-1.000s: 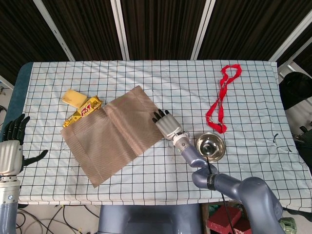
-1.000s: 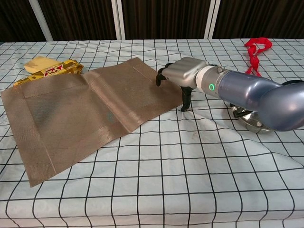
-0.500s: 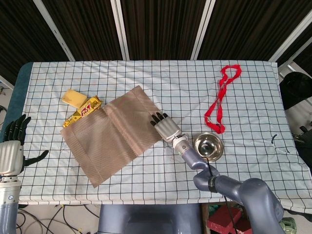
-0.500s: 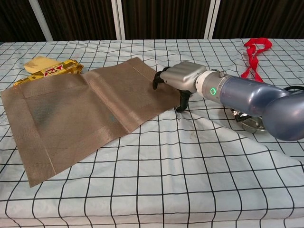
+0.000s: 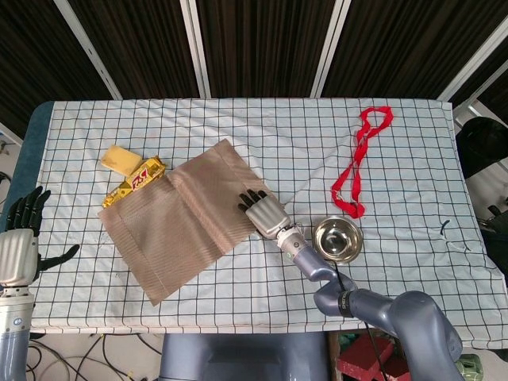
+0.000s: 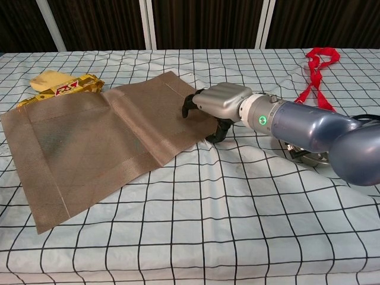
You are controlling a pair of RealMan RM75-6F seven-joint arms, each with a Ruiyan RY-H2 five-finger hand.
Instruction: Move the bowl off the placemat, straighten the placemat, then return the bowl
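The brown woven placemat [image 5: 178, 222] [image 6: 101, 142] lies skewed on the checked tablecloth, with a crease down its middle. My right hand [image 5: 264, 214] [image 6: 215, 105] is turned on its side at the mat's right edge, fingers curled and holding nothing. The small steel bowl [image 5: 338, 239] [image 6: 309, 157] sits on the cloth to the right of the mat, behind my right forearm in the chest view. My left hand [image 5: 21, 242] hangs open beyond the table's left edge, seen only in the head view.
A gold snack wrapper [image 5: 135, 184] [image 6: 62, 89] and a yellow sponge [image 5: 119, 158] [image 6: 47, 78] lie at the mat's far left corner. A red ribbon [image 5: 357, 163] [image 6: 316, 66] lies at the back right. The table's front edge is near.
My right hand has slid left and toward the front, further onto the placemat's right edge. The bowl has shifted slightly left. The left hand stays still.
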